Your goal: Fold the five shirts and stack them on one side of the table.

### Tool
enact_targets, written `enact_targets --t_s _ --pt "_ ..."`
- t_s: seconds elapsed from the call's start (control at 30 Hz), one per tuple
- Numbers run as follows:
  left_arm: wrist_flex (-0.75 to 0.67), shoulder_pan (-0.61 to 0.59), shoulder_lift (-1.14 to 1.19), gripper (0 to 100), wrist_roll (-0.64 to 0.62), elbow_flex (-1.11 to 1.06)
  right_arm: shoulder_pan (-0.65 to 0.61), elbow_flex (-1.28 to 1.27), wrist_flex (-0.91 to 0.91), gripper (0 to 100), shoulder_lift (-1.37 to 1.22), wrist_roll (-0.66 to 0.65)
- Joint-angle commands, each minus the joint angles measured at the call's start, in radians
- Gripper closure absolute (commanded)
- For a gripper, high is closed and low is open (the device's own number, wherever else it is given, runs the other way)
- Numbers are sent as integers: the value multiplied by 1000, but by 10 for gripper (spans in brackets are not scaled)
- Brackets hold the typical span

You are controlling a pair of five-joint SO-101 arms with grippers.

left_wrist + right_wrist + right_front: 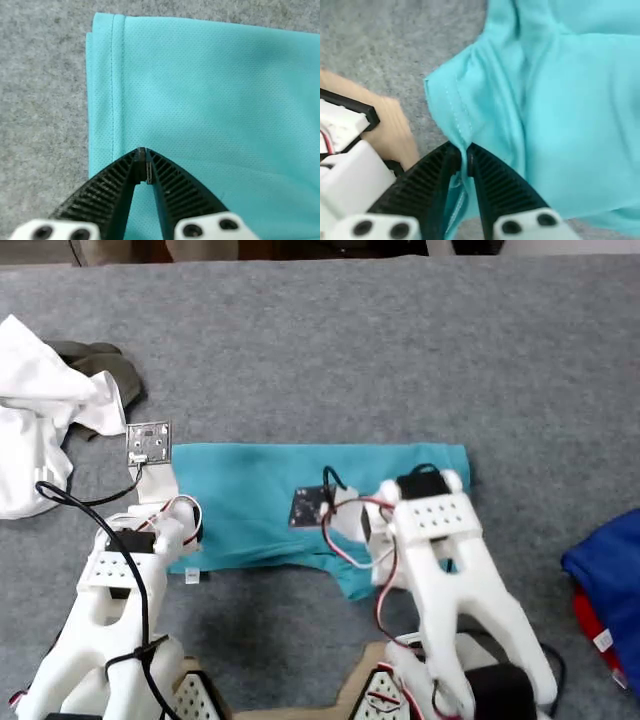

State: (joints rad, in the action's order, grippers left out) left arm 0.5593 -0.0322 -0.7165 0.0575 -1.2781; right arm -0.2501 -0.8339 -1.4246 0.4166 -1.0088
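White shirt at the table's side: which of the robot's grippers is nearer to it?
Left. The left gripper is at the end of the teal shirt nearest the white shirt; the right gripper is at its sleeve, farther away.

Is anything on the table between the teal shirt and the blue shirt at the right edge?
Nothing visible: only bare grey table lies between the teal shirt and the blue shirt. The right gripper pinches the teal cloth; the left gripper is shut over it.
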Motion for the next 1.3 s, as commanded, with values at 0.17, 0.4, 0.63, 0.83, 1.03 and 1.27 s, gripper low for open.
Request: enact_targets --t_s 0.17,0.4,0.63,0.83,1.03,1.27 --pt "6 -2 -5 977 -2 44 79 374 -11 994 -275 -11" --pt "6 -2 -5 977 -2 44 61 542 -26 994 -461 -18" --pt "6 -2 -5 977 -2 44 35 693 -34 994 -572 -49" --pt "8 -2 -5 977 17 44 22 771 -58 994 -661 -132" --pt "8 0 -5 977 23 44 21 786 -44 965 -677 -189" --pt "8 0 -5 977 23 44 30 786 -3 641 -674 -189"
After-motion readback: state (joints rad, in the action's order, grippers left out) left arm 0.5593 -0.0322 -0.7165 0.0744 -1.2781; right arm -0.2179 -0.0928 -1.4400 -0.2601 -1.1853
